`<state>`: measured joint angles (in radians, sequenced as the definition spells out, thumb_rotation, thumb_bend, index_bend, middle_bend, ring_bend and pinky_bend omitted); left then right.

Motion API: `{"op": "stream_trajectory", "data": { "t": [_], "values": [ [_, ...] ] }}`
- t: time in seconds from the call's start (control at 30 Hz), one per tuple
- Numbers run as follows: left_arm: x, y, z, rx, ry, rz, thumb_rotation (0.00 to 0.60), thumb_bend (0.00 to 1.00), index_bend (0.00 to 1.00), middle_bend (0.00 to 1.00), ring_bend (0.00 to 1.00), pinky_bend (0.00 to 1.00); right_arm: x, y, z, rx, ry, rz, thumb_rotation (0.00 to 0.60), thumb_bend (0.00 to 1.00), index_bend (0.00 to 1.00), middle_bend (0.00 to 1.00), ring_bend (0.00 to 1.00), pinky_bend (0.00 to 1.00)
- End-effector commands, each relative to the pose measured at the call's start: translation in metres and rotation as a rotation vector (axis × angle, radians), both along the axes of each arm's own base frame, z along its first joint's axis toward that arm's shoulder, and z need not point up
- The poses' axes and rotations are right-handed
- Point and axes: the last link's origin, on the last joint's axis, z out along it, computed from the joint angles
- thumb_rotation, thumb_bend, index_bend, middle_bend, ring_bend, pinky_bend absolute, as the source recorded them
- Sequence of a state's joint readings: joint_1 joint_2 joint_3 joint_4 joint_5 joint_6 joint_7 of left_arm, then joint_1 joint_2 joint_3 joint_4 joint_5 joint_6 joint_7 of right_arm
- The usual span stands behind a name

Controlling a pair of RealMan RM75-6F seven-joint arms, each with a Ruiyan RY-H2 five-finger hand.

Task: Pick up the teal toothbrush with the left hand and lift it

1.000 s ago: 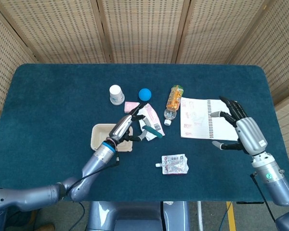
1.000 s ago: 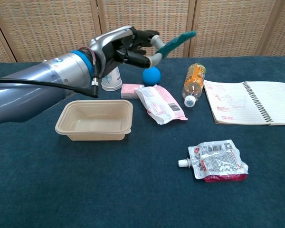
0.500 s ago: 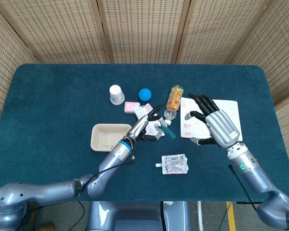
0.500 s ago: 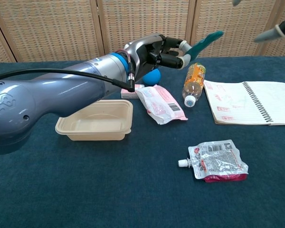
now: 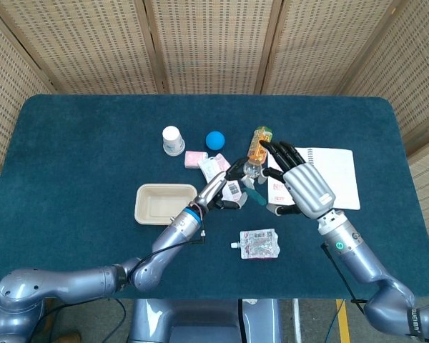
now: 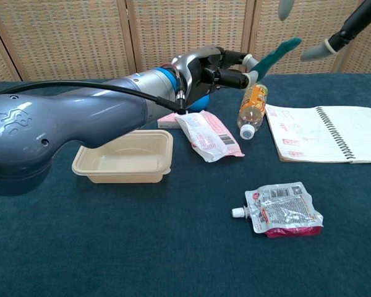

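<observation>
Left robot hand [image 6: 216, 67] holds teal toothbrush [image 6: 277, 51] raised above orange bottle [image 6: 251, 105]; right robot hand's fingertips [image 6: 313, 53] at top edge, near brush tip.

High overhead view; low frontal view.

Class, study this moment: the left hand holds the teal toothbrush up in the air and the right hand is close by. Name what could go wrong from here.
1. The left hand holds the teal toothbrush only by its near end, so most of it sticks out unsupported; it could swivel or slip free.
2. The open right hand hovers close to the brush tip; a small move might knock it.
3. A dropped brush would likely land among the orange plastic bottle and the spiral notebook below.
</observation>
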<state>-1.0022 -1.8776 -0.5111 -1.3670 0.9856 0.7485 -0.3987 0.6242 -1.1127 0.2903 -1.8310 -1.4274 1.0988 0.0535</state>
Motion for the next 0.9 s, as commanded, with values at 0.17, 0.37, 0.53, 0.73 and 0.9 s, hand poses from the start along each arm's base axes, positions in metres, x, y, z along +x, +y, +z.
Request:
{"op": "stream_trajectory", "data": {
  "t": [0.17,0.37,0.53,0.73,0.9],
  "values": [
    [-0.001,-0.001,0.000,-0.011,0.003,-0.002,0.600,0.55,0.74,0.00,0.00,0.00,0.003,0.000,-0.004,0.014,-0.004,-0.009,0.600,0.23,0.52,0.03,0.00,0.00],
    [0.000,-0.002,-0.001,-0.018,-0.007,-0.001,0.600,0.55,0.74,0.00,0.00,0.00,0.007,0.002,-0.006,0.031,-0.012,-0.008,0.600,0.25,0.53,0.04,0.00,0.00],
    [0.002,-0.003,-0.002,-0.020,-0.009,-0.005,0.600,0.55,0.74,0.00,0.00,0.00,0.011,0.001,-0.007,0.024,-0.015,-0.005,0.600,0.25,0.53,0.04,0.00,0.00],
    [0.003,-0.005,-0.002,-0.021,-0.010,-0.004,0.600,0.55,0.74,0.00,0.00,0.00,0.012,0.000,-0.008,0.032,-0.022,-0.013,0.600,0.29,0.54,0.05,0.00,0.00],
    [0.003,-0.005,-0.002,-0.022,-0.008,-0.007,0.600,0.55,0.74,0.00,0.00,0.00,0.013,0.001,-0.009,0.035,-0.021,-0.012,0.600,0.35,0.56,0.05,0.00,0.00]
  ]
}}
